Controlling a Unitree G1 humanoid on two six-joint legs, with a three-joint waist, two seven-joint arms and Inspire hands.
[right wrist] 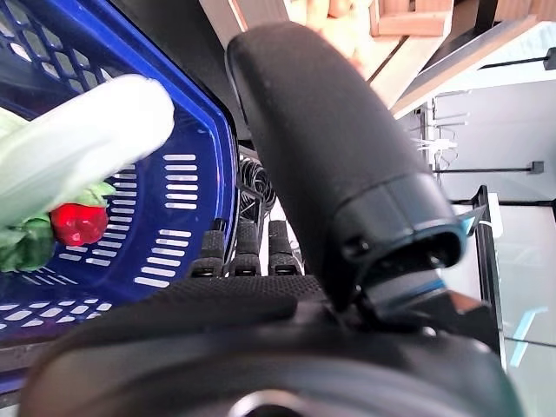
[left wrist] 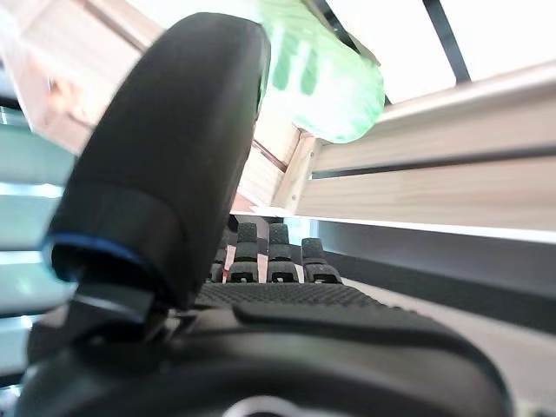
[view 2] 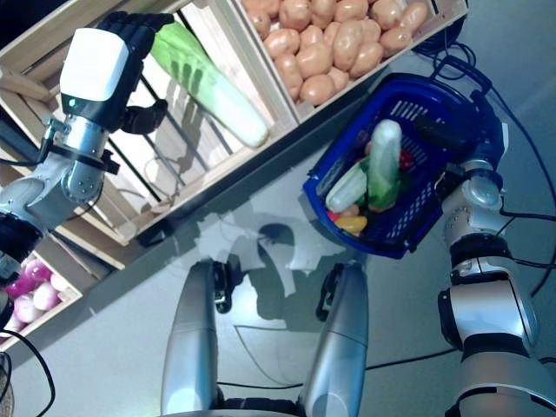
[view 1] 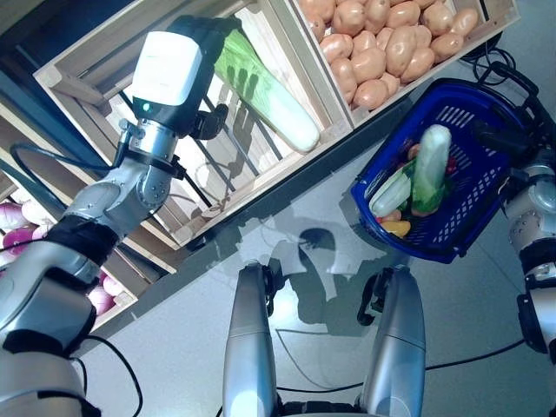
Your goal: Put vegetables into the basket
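Note:
My left hand [view 1: 174,65] reaches into a wooden crate [view 1: 82,74] on the stand, fingers straight, right beside the leafy end of a long green and white cabbage [view 1: 274,91]. The cabbage lies just past the fingers in the left wrist view [left wrist: 326,82], untouched as far as I can see. The blue basket [view 1: 473,195] stands on the floor at the right. It holds two long cabbages [view 1: 432,165], a yellow vegetable [view 1: 395,228] and a small red one [right wrist: 78,221]. My right hand [view 1: 502,137] waits at the basket's far rim, open.
The wooden stand's slanted crates [view 1: 339,104] run across the top of the eye views, with a lower shelf [view 1: 122,295] at the left. Grey floor [view 1: 330,234] lies between the stand and the basket.

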